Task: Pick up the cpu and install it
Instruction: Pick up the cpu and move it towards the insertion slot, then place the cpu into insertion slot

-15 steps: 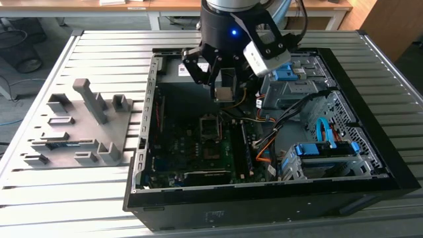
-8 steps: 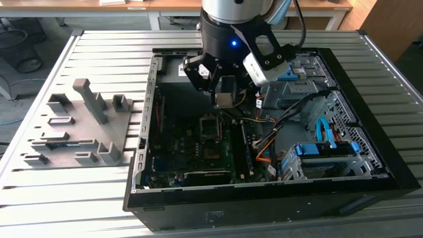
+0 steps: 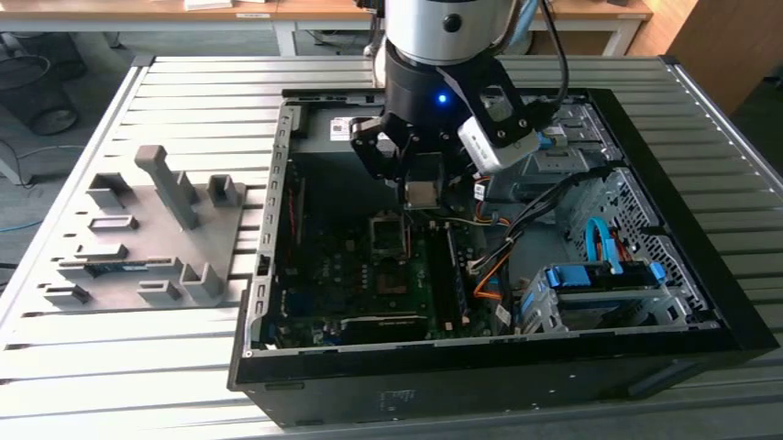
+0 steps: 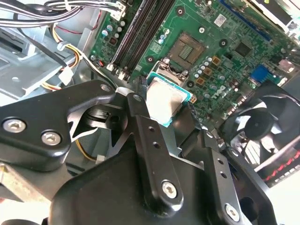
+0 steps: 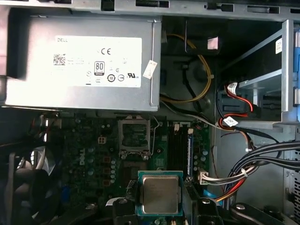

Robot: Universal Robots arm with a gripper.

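Note:
The cpu [image 5: 161, 193], a small square chip with a silvery-grey face and green edge, sits between the black fingers [image 5: 121, 206] of my gripper [image 5: 161, 207], which is shut on it. In the exterior view the gripper [image 3: 421, 200] hangs with the cpu [image 3: 420, 191] inside the open computer case, a little above the motherboard. In the second wrist view the cpu [image 4: 166, 102] is clamped between the fingers [image 4: 139, 117] of the gripper [image 4: 166, 108]. The open cpu socket [image 5: 135, 136] lies on the board just beyond the chip, also seen as the socket [image 4: 186, 49].
A grey power-supply box [image 5: 84, 61] with a white label fills the case's far end. Memory slots [image 4: 140, 33], a black fan [image 4: 262, 124] and cable bundles [image 5: 243, 176] surround the socket. A blue-tabbed drive cage [image 3: 600, 280] is at the exterior view's right, a grey fixture [image 3: 147, 229] at its left.

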